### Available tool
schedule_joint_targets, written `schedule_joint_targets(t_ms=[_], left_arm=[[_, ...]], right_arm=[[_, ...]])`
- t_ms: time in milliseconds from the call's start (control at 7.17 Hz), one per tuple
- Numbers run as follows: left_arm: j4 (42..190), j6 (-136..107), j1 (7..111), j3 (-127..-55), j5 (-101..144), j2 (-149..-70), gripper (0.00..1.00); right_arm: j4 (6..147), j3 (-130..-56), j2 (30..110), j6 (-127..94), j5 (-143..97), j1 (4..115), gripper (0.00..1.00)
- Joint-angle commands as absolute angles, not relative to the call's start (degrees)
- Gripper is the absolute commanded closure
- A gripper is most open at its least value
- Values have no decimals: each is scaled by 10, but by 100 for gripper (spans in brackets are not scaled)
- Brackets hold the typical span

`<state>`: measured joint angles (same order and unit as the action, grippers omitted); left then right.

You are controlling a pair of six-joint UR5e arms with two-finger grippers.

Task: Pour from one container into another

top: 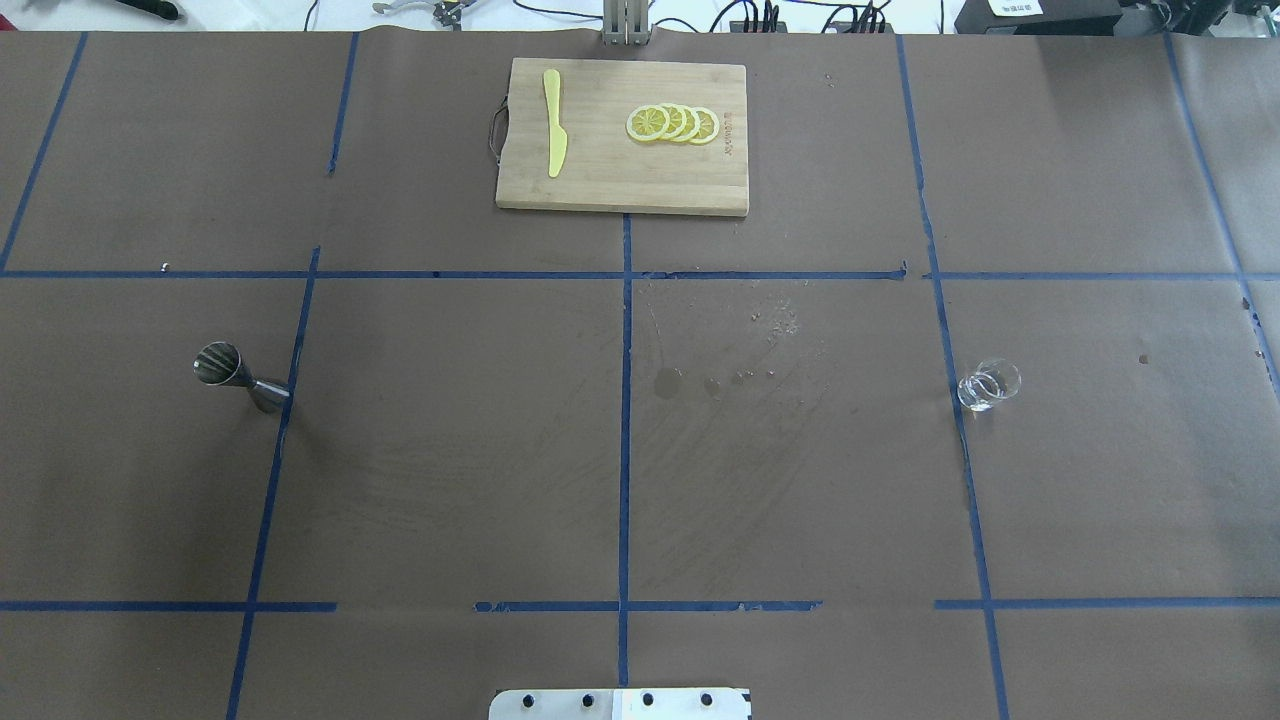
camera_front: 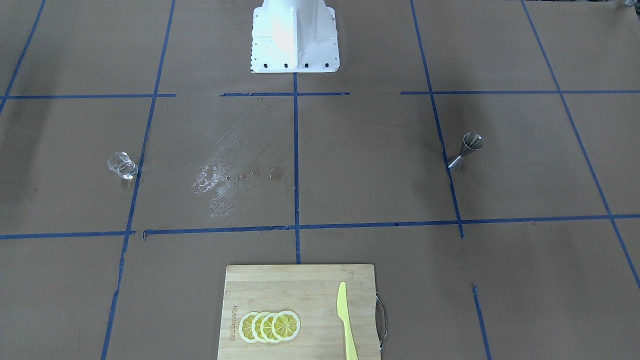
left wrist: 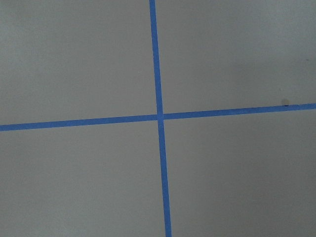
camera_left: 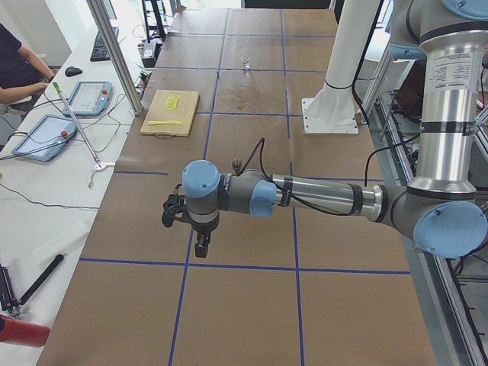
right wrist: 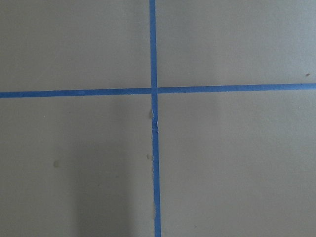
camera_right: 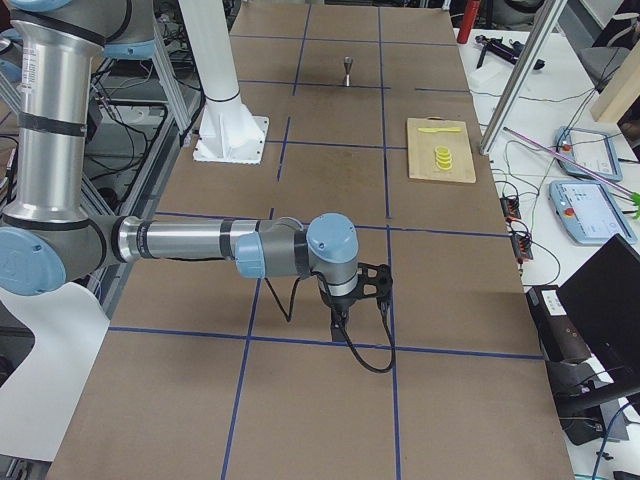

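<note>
Nothing here can be read with certainty. The cutting board [camera_front: 300, 290] has a small brand mark [camera_front: 233, 322] near one short edge, but its letters are too small. The left arm [camera_left: 446, 130] carries a printed label [camera_left: 441, 72], also illegible.

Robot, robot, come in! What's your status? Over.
Left gripper, right gripper: state unclear, nowhere near the cup or jigger. Both upright, far apart. Only wet marks between them.

Matt paper, shiny glass and steel

The table [top: 450, 450] is covered in matt brown paper marked with blue tape [top: 625, 450]. The glass cup [top: 988, 386] is clear and glossy, the jigger [top: 240, 377] polished steel, the cutting board [top: 600, 175] pale wood, and the knife [top: 555, 140] yellow plastic.
</note>
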<state>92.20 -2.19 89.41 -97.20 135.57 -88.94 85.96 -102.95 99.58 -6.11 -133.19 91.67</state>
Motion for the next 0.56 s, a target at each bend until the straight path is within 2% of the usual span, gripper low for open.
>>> schedule_joint_targets(t_ms=[0,419], left_arm=[[938,-23,894,-973,1357,-890,0],[976,-23,887,-1043,1358,-890,0]], right_arm=[[859,-1032,995,-63,-1332,917,0],[860,-1033,990,-67,-1334,910,0]])
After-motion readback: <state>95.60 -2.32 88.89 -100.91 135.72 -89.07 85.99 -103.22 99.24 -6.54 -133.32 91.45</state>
